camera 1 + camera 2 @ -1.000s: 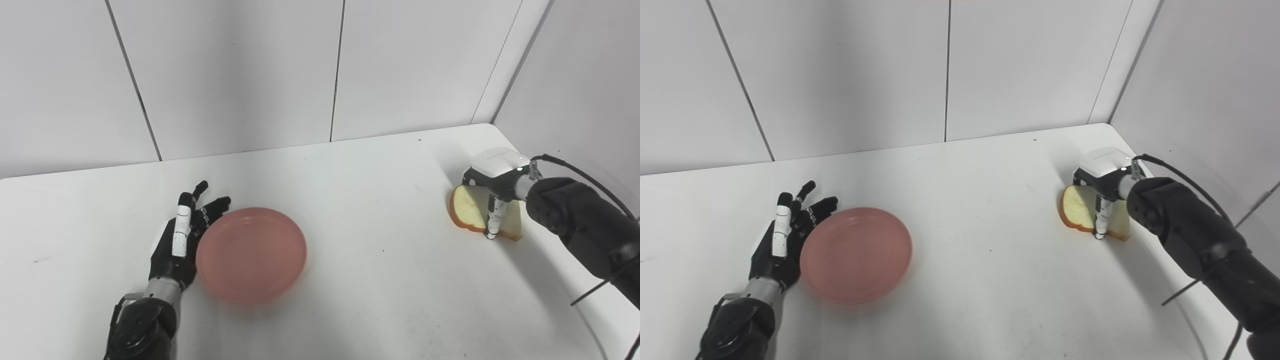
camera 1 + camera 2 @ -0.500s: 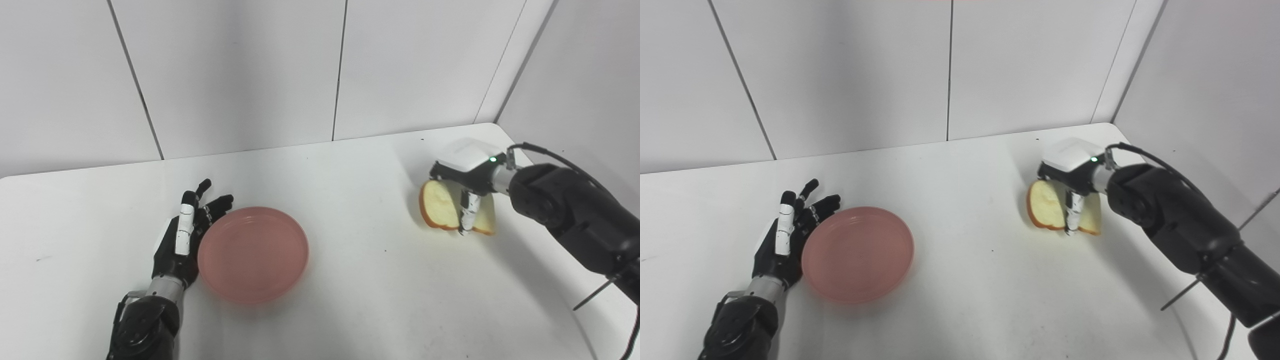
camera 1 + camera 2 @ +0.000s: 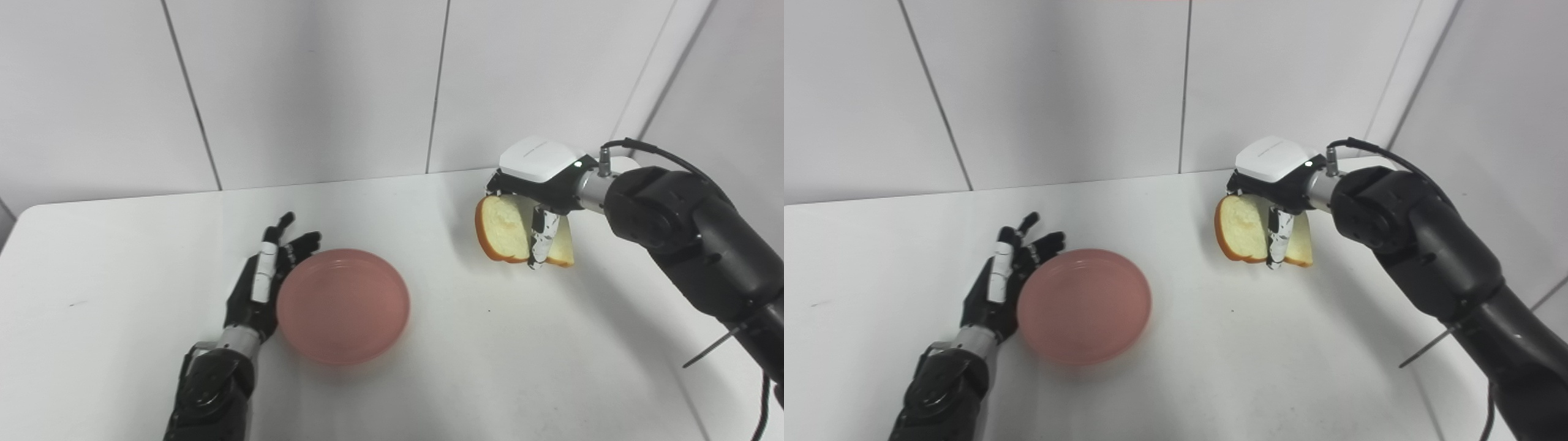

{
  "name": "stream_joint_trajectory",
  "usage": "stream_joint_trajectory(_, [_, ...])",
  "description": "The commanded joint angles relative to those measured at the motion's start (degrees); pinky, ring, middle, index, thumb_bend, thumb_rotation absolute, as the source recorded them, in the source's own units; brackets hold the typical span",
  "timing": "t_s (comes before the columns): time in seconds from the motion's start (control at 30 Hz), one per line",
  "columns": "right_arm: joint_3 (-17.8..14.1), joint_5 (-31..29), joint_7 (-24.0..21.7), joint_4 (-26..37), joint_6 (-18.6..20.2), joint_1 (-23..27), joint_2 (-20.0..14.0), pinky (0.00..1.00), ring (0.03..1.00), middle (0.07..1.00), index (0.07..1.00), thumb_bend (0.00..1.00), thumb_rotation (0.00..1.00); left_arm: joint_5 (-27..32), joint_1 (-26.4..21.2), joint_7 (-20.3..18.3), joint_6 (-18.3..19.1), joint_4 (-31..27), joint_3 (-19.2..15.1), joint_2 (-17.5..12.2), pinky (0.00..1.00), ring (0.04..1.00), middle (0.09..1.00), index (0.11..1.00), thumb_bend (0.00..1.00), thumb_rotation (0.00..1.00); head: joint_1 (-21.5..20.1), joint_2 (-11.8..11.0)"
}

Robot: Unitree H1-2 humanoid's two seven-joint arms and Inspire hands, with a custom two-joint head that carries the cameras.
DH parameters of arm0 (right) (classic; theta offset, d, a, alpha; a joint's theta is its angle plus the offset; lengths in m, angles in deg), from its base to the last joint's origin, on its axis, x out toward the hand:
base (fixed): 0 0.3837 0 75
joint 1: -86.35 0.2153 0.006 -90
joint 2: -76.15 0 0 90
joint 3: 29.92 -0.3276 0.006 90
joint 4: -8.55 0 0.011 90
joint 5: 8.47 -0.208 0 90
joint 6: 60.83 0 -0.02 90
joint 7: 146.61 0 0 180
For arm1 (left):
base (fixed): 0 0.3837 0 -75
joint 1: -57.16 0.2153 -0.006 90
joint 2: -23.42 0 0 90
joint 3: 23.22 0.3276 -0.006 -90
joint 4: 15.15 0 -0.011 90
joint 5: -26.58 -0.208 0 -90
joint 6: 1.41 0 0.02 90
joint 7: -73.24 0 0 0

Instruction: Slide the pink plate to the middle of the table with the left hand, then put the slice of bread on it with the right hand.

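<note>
Plates: one pink plate | bread slice: one, gripped by right hand | left hand spread, empty

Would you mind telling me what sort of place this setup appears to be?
Probably a robot test cell, not a kitchen: a bare white table boxed in by plain white wall panels, with only a pink plate and bread.

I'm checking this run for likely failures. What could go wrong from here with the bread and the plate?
The right hand holds the bread tilted, above the table and well right of the plate; a loose pinch might drop it short. The open left hand lies against the plate's left edge, so it could nudge the plate as the bread arrives.
</note>
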Motion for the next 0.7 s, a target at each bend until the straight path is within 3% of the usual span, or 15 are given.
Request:
stream_joint_trajectory(0.0, [-0.47, 0.00, 0.20, 1.01, -0.03, 3.94, 0.81, 0.34, 0.411, 0.456, 0.534, 0.52, 0.01, -0.24, 2.03, 0.35, 2.30, 3.75, 0.30, 0.92, 0.91, 0.834, 0.767, 0.944, 0.88, 0.93, 0.70, -0.02])
stream_joint_trajectory(0.17, [1.39, 1.90, -0.61, 0.88, 0.12, 5.55, 4.71, 0.38, 0.445, 0.485, 0.625, 0.57, 0.00, -0.46, 1.70, 0.70, 1.51, 4.64, 0.13, 1.89, 0.90, 0.839, 0.766, 0.947, 0.87, 0.93, 2.59, -0.04])
stream_joint_trajectory(0.5, [5.60, 2.24, 0.67, -3.01, -1.92, 8.58, 12.95, 0.36, 0.436, 0.486, 0.598, 0.57, 0.00, -1.03, 0.97, 1.50, -0.43, 6.09, 0.17, 3.26, 0.91, 0.839, 0.752, 0.946, 0.87, 0.92, 8.41, -0.18])
stream_joint_trajectory(0.67, [7.63, 3.27, 0.69, -4.72, -2.62, 9.68, 15.76, 0.38, 0.456, 0.487, 0.629, 0.57, 0.00, -1.36, 0.62, 2.34, -1.55, 7.05, 0.20, 3.62, 0.87, 0.821, 0.751, 0.934, 0.87, 0.93, 10.05, 0.01])
